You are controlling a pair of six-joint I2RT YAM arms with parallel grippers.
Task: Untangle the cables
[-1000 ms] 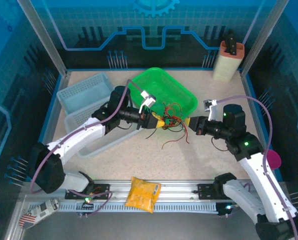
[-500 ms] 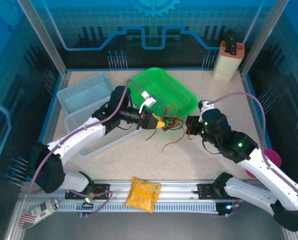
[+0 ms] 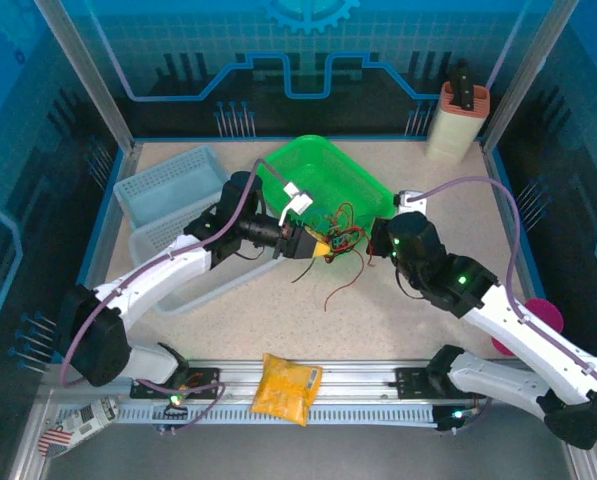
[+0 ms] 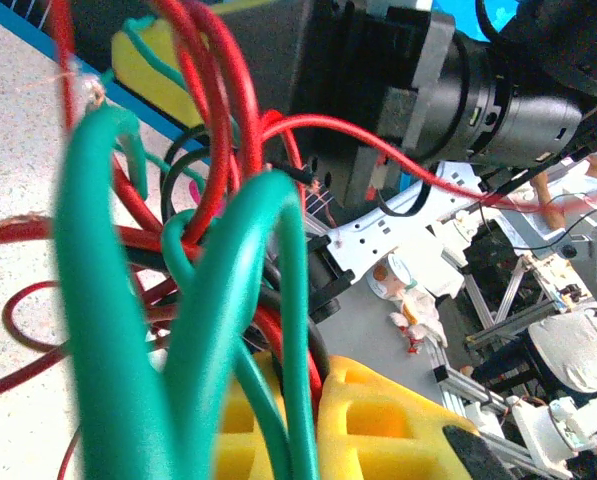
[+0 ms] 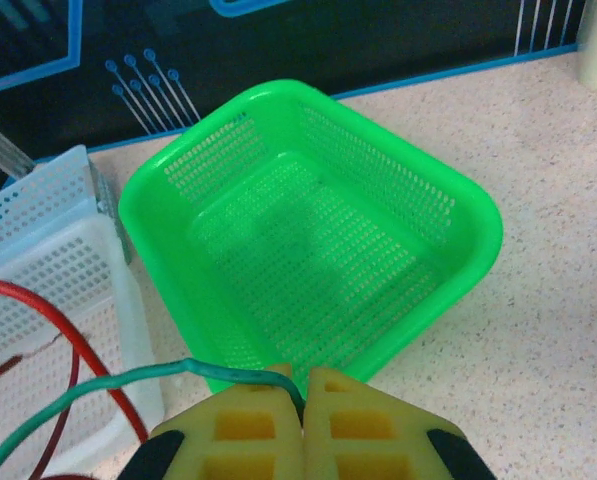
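Cables (image 3: 338, 243) knotted mid-table, just near of green basket (image 3: 328, 180), strung between left gripper (image 3: 316, 245) and right gripper (image 3: 375, 246).
Left wrist: yellow fingers (image 4: 388, 425) clamped together on the green, red and black cables (image 4: 228, 300).
Right wrist: fingers (image 5: 240, 430) fully closed, pinching one green strand (image 5: 128, 385). Green basket (image 5: 308, 240) beyond, white basket (image 5: 48, 290) to its left.
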